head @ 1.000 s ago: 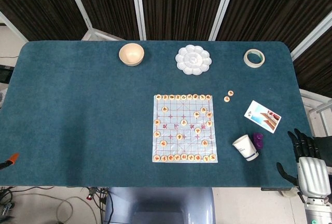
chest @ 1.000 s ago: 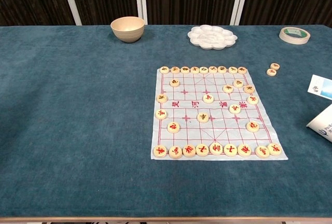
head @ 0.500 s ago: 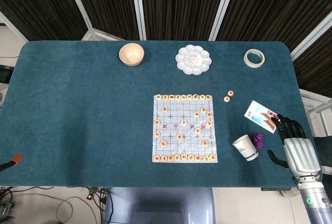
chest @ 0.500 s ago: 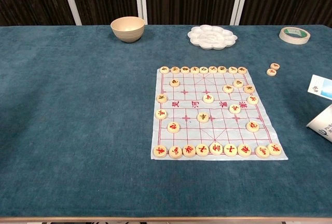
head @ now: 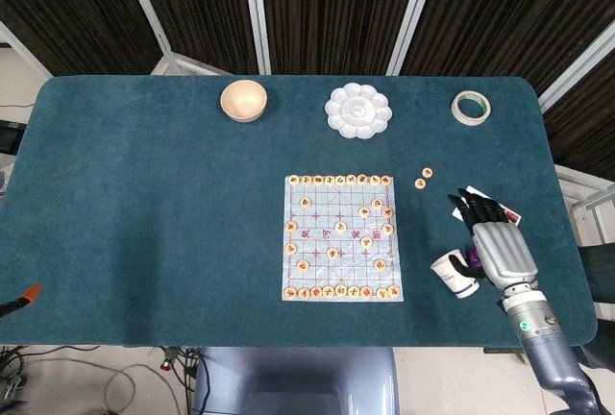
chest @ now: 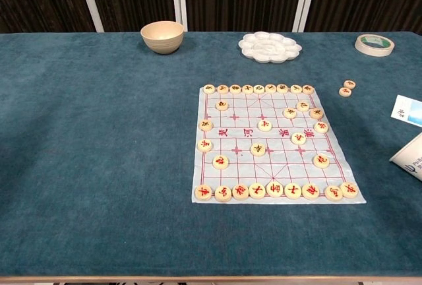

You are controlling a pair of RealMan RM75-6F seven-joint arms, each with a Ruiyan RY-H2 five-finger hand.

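In the head view my right hand (head: 500, 247) hovers palm down at the table's right side, fingers stretched out and holding nothing. Its fingertips lie over a printed card (head: 512, 215), which is mostly hidden beneath it. Just left of the hand a white paper cup (head: 454, 273) lies on its side, with a small purple thing (head: 474, 259) between cup and hand. The chest view shows the cup (chest: 410, 158) and the card (chest: 407, 110) at its right edge, but not the hand. My left hand appears only at the head view's left edge.
A Chinese chess sheet (head: 341, 237) with round pieces lies mid-table, two loose pieces (head: 423, 178) to its right. A tan bowl (head: 243, 100), a white flower palette (head: 357, 110) and a tape roll (head: 471, 107) stand along the far edge. My orange-tipped left hand pokes in at left.
My right hand has moved from the table's near right corner forward and to the left, now covering the card and standing beside the cup. Nothing else has shifted.
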